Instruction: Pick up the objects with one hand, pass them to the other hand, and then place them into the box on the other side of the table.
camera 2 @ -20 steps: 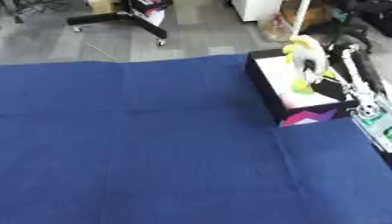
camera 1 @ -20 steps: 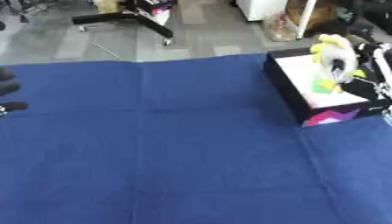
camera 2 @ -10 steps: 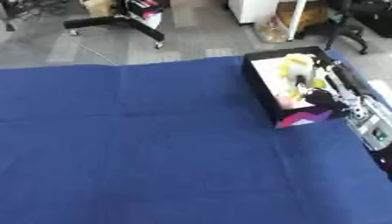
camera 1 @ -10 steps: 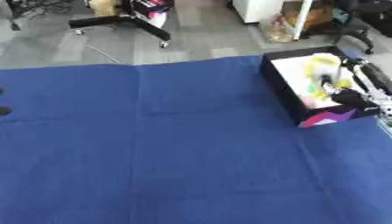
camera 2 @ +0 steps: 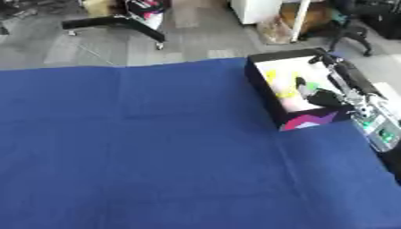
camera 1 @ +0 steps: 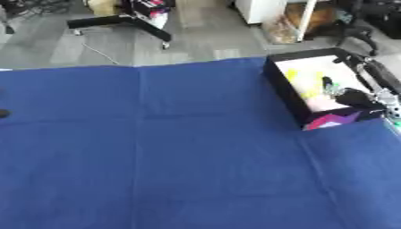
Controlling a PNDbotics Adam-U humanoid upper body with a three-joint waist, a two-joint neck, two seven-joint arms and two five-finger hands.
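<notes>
Yellow and green objects (camera 1: 307, 87) lie inside the black box (camera 1: 283, 83) at the right edge of the blue-covered bench (camera 1: 156, 152). Over the box's near end sits the right hand (camera 2: 322, 97), dark and blurred; I cannot tell whether its fingers are apart or together. A dark bit of the left hand (camera 1: 3, 113) shows at the left edge.
</notes>
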